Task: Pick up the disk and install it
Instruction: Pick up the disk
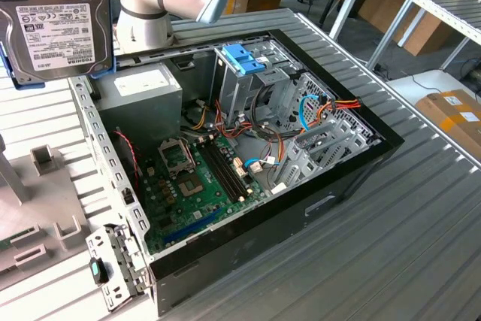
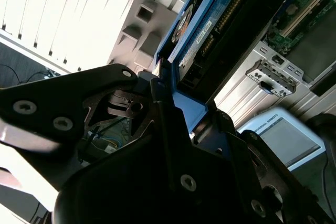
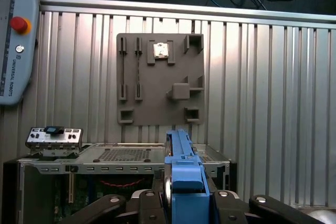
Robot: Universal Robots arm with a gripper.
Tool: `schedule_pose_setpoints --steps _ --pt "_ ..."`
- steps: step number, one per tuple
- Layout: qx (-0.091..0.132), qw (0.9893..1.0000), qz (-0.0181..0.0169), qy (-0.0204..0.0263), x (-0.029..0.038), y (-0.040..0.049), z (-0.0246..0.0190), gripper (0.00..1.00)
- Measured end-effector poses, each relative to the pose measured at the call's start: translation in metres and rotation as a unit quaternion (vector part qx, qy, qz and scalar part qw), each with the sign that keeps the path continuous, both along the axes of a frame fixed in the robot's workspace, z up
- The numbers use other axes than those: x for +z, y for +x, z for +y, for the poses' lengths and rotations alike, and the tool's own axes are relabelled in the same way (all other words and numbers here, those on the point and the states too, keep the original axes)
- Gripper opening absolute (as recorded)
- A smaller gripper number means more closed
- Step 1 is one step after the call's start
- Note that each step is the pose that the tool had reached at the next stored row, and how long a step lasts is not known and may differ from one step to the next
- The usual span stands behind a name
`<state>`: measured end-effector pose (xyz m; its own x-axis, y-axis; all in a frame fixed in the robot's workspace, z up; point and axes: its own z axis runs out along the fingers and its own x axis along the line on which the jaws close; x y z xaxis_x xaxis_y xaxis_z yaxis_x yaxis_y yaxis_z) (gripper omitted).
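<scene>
The disk (image 1: 52,20), a grey metal hard drive with a white label and a light-blue carrier edge, hangs high at the exterior view's left, above and beside the open computer case (image 1: 316,186). In the first wrist view its blue frame edge (image 3: 184,177) stands between the black fingers of my gripper (image 3: 184,205), which is shut on it. The second wrist view shows the disk (image 2: 210,30) edge-on, running out from the gripper (image 2: 176,111). Inside the case stands the metal drive cage (image 1: 240,88) with its blue latch (image 1: 244,58), well apart from the disk.
The case holds a green motherboard (image 1: 199,182), a grey power supply (image 1: 139,95) and loose cables (image 1: 323,107). A grey fixture board (image 3: 160,80) lies on the ribbed table, with a teach pendant (image 3: 16,40) beside it. A cardboard box (image 1: 451,118) sits at the exterior view's right.
</scene>
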<state>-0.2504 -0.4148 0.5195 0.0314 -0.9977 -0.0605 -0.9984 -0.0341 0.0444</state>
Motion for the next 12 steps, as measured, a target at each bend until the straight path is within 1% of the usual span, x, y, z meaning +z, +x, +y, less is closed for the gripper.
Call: schedule_pose_setpoints --steps 12 --pt "0.000 1.0000 0.0000 -0.0003 -0.0015 0.0046 0.0000 0.37"
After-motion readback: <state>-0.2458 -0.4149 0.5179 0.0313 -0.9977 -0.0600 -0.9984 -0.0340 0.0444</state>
